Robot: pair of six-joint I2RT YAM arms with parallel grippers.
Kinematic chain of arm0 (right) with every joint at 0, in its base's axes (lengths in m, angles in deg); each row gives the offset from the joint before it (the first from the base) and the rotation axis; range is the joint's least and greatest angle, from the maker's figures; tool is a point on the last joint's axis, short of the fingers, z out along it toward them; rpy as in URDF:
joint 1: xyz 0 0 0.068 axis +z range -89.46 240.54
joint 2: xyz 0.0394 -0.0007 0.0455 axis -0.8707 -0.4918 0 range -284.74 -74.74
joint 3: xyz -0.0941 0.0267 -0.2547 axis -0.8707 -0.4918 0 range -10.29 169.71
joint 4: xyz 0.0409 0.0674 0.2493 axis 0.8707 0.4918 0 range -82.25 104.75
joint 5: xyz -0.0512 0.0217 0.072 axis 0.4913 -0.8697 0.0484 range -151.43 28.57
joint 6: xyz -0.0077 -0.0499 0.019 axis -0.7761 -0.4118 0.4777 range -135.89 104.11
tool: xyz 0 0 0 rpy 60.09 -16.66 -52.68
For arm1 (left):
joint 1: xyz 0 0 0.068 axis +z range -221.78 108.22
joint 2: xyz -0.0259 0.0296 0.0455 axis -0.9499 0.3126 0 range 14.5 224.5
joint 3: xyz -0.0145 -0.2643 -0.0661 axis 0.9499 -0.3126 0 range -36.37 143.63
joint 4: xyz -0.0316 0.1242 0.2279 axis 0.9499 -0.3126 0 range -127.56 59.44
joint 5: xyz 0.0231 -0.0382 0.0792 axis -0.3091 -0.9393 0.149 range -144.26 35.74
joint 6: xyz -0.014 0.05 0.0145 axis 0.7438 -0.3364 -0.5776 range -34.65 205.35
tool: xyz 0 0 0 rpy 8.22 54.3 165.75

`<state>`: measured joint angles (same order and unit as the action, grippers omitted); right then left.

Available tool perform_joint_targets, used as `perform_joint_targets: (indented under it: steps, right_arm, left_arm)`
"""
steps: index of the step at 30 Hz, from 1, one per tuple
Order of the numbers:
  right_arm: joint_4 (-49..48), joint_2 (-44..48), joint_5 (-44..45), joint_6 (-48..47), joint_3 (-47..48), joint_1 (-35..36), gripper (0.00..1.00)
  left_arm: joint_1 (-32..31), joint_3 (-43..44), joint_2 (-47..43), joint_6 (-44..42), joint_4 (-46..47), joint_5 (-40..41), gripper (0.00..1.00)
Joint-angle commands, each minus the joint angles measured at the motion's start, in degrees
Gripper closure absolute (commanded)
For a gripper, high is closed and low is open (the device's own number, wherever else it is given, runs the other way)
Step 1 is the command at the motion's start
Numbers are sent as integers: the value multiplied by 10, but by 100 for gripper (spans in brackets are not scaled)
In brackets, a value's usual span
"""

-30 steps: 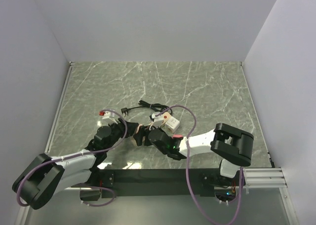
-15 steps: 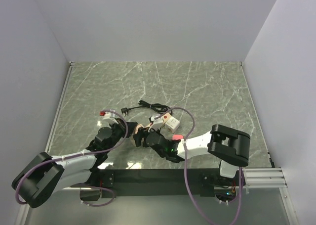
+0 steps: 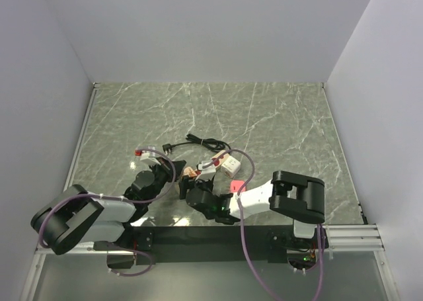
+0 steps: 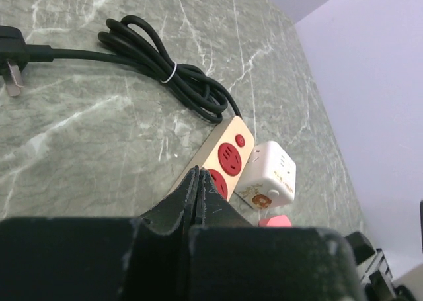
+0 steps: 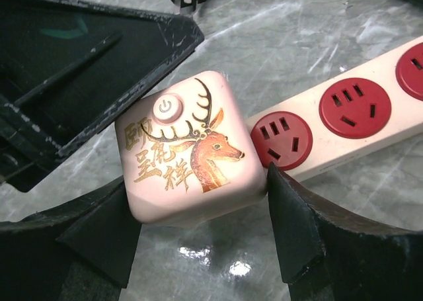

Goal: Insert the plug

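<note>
My right gripper [image 5: 197, 182] is closing on a pink cube plug [image 5: 188, 145] with a gold deer print and a round button. The cube sits at the end of a beige power strip [image 5: 344, 126] with red sockets, right beside the nearest one. Whether its prongs are in a socket is hidden. In the top view the cube [image 3: 190, 173] is at the strip's [image 3: 213, 162] near left end, between the two arms. My left gripper [image 4: 197, 174] is shut and empty, its tips just short of the strip [image 4: 228, 152]. It also shows in the top view [image 3: 170, 171].
A white cube adapter [image 4: 268, 180] lies beside the strip's right side [image 3: 230, 167]. A coiled black cable [image 4: 162, 66] runs from the strip to a black wall plug [image 4: 13, 53] lying on the marble table [image 3: 264, 122]. The left gripper's black body [image 5: 66, 69] is close to the pink cube.
The right gripper has turned a little around the pink cube at the strip's near end. The left gripper has shut beside it.
</note>
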<state>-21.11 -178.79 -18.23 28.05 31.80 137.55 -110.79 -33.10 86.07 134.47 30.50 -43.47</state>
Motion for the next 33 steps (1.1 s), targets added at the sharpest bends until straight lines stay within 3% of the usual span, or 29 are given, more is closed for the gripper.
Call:
perform_joint_targets:
  steps: [1,9,16,29,31,33]
  right_arm:
    - [316,-91,-118,82,-60,44,100]
    - [318,-55,-104,80,-61,47,100]
    - [326,9,-69,55,-60,27,100]
    - [395,297,-6,-34,-60,-39,100]
    - [385,327,1,-50,-69,-66,97]
    - [374,362,-6,-75,-76,-87,91]
  left_arm:
    - [-29,-99,38,19,-38,-10,99]
    - [-76,-134,52,39,14,59,99]
    - [-105,-112,39,44,-46,103,99]
    - [-105,-64,-88,4,-194,123,99]
    - [-105,-54,-106,-5,-213,129,92]
    - [-105,-40,-120,-10,-242,136,72]
